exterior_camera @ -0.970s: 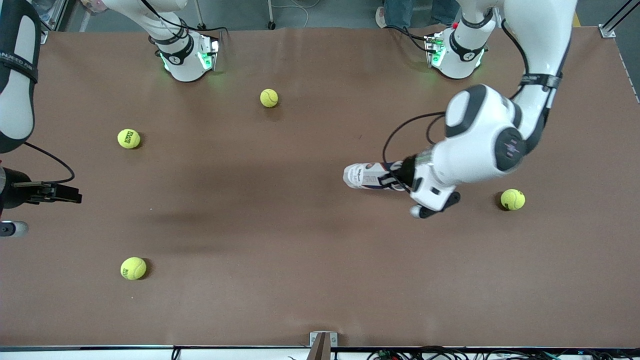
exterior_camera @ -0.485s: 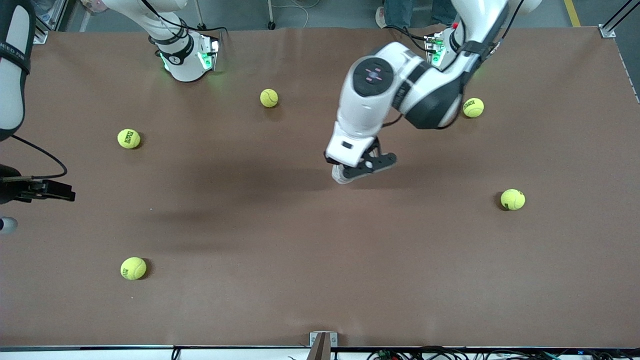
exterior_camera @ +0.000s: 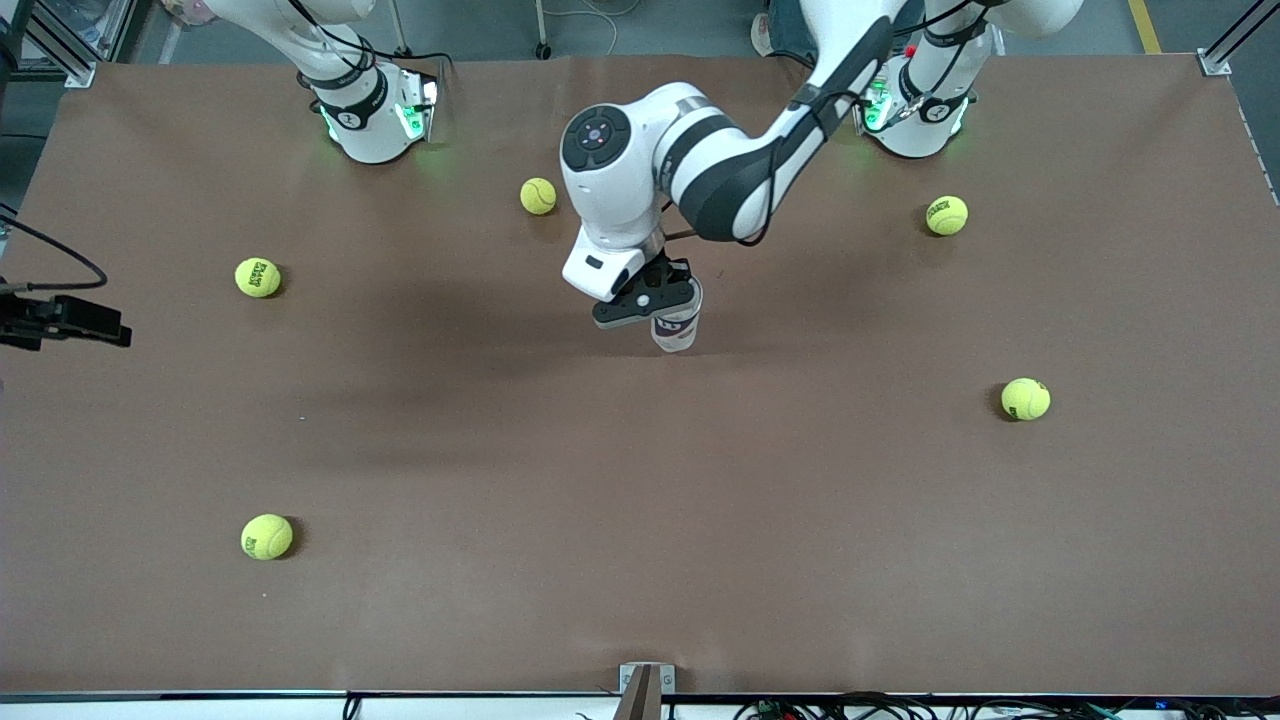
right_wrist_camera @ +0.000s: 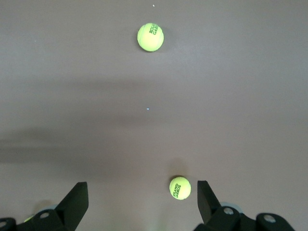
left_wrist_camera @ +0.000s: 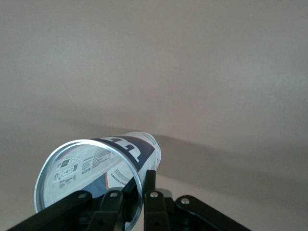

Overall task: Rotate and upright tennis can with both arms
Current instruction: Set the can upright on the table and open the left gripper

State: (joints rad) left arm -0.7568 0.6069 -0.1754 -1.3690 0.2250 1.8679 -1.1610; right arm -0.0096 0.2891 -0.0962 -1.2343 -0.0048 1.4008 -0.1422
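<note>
Front view: my left jaws (exterior_camera: pixel 668 300) are clenched on the tennis can (exterior_camera: pixel 677 326), held near upright over the worktop (exterior_camera: pixel 640 500) centre, with a tennis ball (exterior_camera: pixel 538 196) at its 11 o'clock.

Left wrist view: the can's rim (left_wrist_camera: pixel 89 180) sits between my fingers (left_wrist_camera: pixel 150 204).

Right wrist view: my right jaws (right_wrist_camera: pixel 143 202) hang released over the worktop, moving.

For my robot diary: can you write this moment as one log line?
left tool: shut on tennis can, over table middle | right tool: open, moving at its table end
</note>
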